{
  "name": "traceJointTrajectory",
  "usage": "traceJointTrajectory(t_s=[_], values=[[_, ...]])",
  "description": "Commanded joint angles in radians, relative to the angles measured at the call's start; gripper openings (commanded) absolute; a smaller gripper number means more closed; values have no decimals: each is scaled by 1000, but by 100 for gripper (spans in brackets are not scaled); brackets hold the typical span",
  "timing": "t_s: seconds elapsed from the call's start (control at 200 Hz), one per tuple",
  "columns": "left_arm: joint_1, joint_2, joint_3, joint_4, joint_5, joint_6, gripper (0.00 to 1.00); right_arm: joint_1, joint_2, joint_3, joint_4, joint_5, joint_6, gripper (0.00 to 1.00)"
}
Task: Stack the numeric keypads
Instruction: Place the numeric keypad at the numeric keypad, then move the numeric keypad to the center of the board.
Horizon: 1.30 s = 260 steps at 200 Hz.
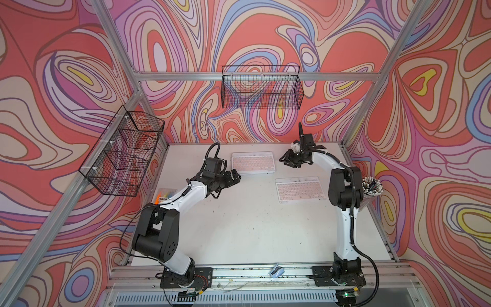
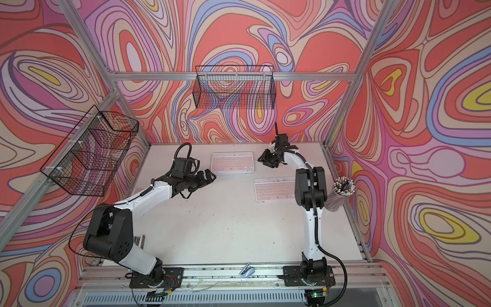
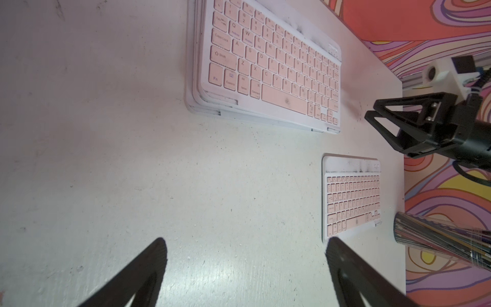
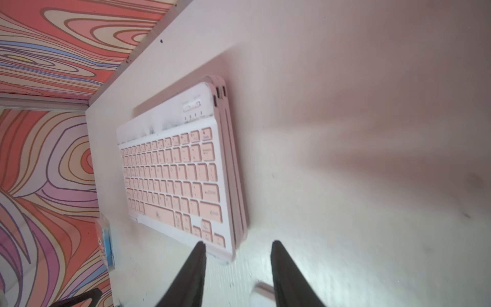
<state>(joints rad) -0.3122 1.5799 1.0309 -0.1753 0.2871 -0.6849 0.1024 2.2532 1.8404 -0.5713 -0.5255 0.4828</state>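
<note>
Left fingers (image 3: 148, 265) wide apart, empty, beside near left corner of keypad stack (image 1: 252, 162). Right fingers (image 4: 191, 271) half apart, empty, off its right end. Lone pink keypad (image 1: 300, 189) on table (image 1: 239, 226) before stack, rightward, long axis nearly parallel; seems nearer right arm (image 1: 342, 234).

Left arm (image 1: 186, 194) and right arm (image 1: 342, 226): white link shells, black joint housings, black corrugated cables. Left hand (image 3: 245, 240) and right hand (image 4: 238, 242): black, tapered fingers (image 3: 148, 265).
</note>
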Motion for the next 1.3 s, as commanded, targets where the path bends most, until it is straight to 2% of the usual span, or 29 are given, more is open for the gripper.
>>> traceJointTrajectory(t_s=[0.0,0.235,0.346,0.431,0.481,0.711,0.796,0.931,1.297], values=[[-16,-40,-24,-8,-31,-4,96,-25,-130,-141,73,85,-39,43],[-56,-76,-66,-17,-83,19,96,-108,-350,-454,156,145,-13,46],[-83,-57,-57,-35,-134,52,96,-128,-437,-516,132,203,-27,50],[-89,-39,-57,-32,-123,59,96,-131,-475,-538,99,263,-42,62],[-92,-34,-66,-19,-120,59,96,-139,-509,-547,84,280,-54,65],[-98,-14,-63,-16,-99,67,95,-185,-610,-654,101,399,-49,71],[-101,-25,-68,-17,-106,72,95,-200,-611,-680,91,428,-42,75],[-104,-41,-81,-22,-118,68,95,-228,-587,-685,68,364,-29,76],[-119,-49,-95,-26,-122,65,95,-228,-535,-717,53,427,-30,77]])
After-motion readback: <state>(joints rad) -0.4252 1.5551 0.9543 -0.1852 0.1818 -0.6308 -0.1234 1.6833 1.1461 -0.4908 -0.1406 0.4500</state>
